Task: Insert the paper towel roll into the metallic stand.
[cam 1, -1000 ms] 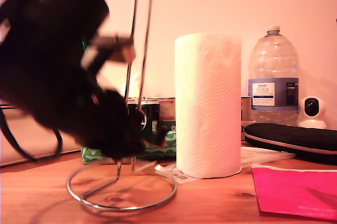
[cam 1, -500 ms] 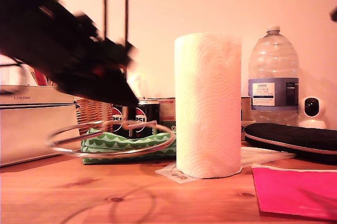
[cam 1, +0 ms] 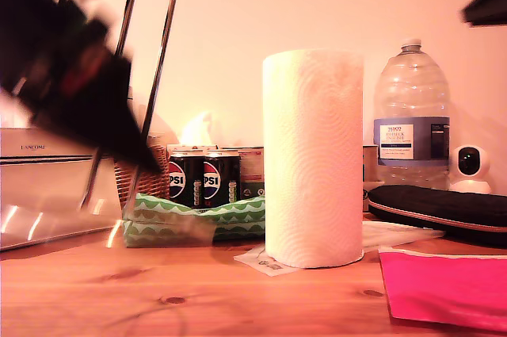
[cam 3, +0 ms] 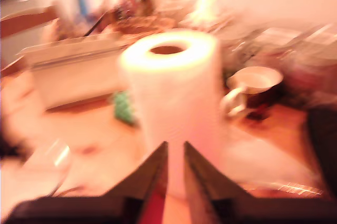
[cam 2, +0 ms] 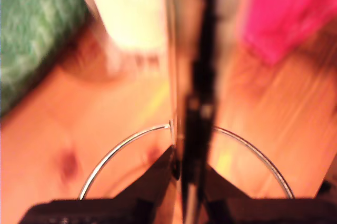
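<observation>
The paper towel roll [cam 1: 313, 158] stands upright mid-table, a thick white cylinder with its hollow core showing in the second wrist view [cam 3: 171, 92]. The metallic stand [cam 1: 161, 67] hangs tilted in the air at the exterior view's left, off the table. My first gripper [cam 1: 131, 143] is shut on its upright rod. The first wrist view shows the jaws [cam 2: 188, 166] closed around the rod, with the ring base [cam 2: 121, 147] below. My second gripper [cam 3: 175, 153] hovers above and beside the roll, its fingers nearly together and holding nothing. A dark part of that arm [cam 1: 487, 4] shows at the exterior view's top right.
Pepsi cans [cam 1: 202, 178] sit behind a green patterned pouch [cam 1: 194, 222] behind the stand. A silver box [cam 1: 47, 186] is at the exterior view's left. At its right are a water bottle [cam 1: 410, 115], a black case [cam 1: 440, 206], a pink sheet [cam 1: 444, 285] and a white camera [cam 1: 471, 164].
The stand has left the table, rising with my first gripper and swinging toward the exterior view's left, now tilted. A dark arm part has come in at the top right.
</observation>
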